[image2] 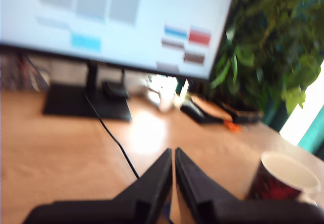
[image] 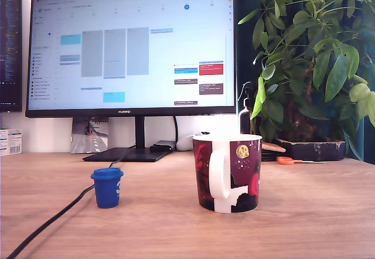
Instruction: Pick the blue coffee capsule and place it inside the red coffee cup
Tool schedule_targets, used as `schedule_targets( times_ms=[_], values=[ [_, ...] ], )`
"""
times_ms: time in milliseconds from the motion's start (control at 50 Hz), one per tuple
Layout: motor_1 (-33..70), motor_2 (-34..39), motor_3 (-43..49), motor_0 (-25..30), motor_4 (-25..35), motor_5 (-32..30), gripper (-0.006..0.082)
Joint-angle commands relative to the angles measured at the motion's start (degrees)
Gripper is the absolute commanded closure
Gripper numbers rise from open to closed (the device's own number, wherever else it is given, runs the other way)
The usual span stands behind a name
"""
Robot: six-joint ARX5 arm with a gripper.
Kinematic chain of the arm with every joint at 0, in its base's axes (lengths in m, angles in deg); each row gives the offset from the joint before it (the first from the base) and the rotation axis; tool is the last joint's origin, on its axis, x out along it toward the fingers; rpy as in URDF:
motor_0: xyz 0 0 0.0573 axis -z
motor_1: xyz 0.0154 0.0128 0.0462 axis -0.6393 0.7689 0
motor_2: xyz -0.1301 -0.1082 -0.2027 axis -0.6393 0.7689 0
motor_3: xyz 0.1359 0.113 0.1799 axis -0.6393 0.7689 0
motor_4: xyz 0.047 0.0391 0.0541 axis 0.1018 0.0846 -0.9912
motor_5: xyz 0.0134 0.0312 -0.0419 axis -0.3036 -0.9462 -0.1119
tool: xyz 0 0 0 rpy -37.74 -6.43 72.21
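Wooden tabletop [image: 304, 212] before a lit monitor [image: 132, 45], with capsule and cup set apart.

Lower left of centre in the exterior view, the blue coffee capsule [image: 107, 187] is seen upright beside a black cable [image: 47, 224]. Right of centre, the red coffee cup [image: 227, 173] is stood, white handle forward; its white inside is glimpsed blurred in the wrist view, contents not discernible. The hand [image2: 173, 155] is shown closed, tips nearly touching, nothing gripped.

1. One blue coffee capsule [image: 107, 187].
2. One red coffee cup [image: 227, 173].
3. Two screens: a big monitor [image: 132, 48] and another [image: 10, 45] beside it.
4. One leafy plant [image: 313, 54].
5. One black cable [image: 50, 224].
6. One gripper [image2: 173, 155].
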Motion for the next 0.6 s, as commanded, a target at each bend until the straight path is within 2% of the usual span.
schedule_targets(
  times_ms=[0, 200, 340, 400, 500, 540, 580],
  values=[
    [2.64, 1.75, -2.38, 1.97, -0.28, -0.83, 0.0776],
    [11.67, 1.70, -10.29, 7.61, -2.05, -4.42, 0.0768],
    [18.40, 1.16, -14.01, 10.97, -2.49, -6.23, 0.0661],
    [21.33, 1.11, -16.46, 12.37, -2.49, -8.57, 0.0520],
    [25.68, 0.92, -20.37, 14.69, -2.49, -14.29, 0.0197],
    [27.36, 0.37, -20.48, 15.45, -2.64, -16.28, 0.0119],
    [29.16, -0.39, -20.31, 16.15, -3.28, -17.42, 0.0095]
  ],
)
